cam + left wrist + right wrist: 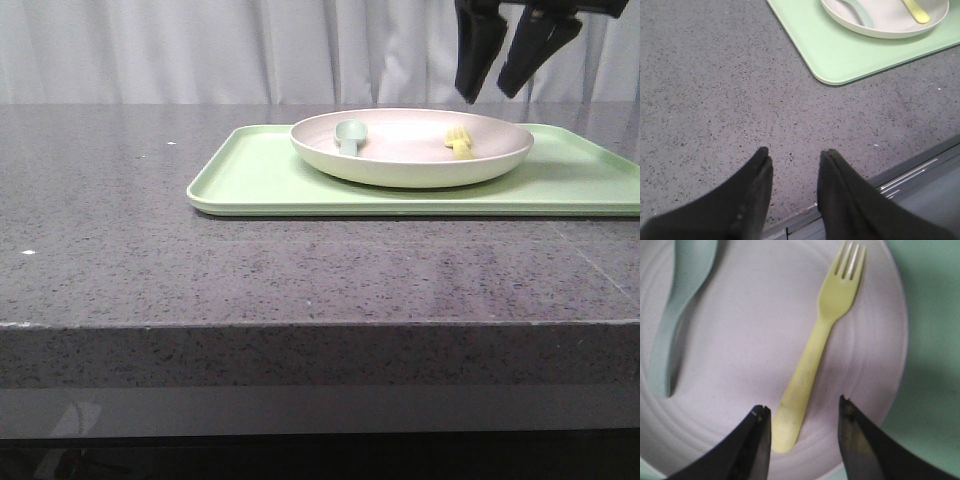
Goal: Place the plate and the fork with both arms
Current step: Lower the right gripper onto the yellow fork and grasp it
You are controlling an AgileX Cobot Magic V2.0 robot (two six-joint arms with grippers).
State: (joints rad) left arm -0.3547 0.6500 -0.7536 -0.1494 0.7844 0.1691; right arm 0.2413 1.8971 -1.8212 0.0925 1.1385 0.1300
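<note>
The cream plate (410, 160) (890, 27) (740, 365) rests on the light-green tray. Inside it lies the yellow fork (458, 140) (916, 11) (815, 355), on the plate's right half in the front view. My right gripper (490, 97) (802, 407) hangs open above the plate, its fingertips to either side of the fork's handle end in the right wrist view, touching nothing. My left gripper (795, 152) is open and empty over bare counter near the front edge, away from the tray; the front view does not show it.
A pale teal spoon (351, 133) (860, 12) (675, 315) lies in the plate's left half. The light-green tray (260, 175) (840, 55) sits on the speckled grey counter (100, 230), whose front edge (900, 172) runs close under the left fingers.
</note>
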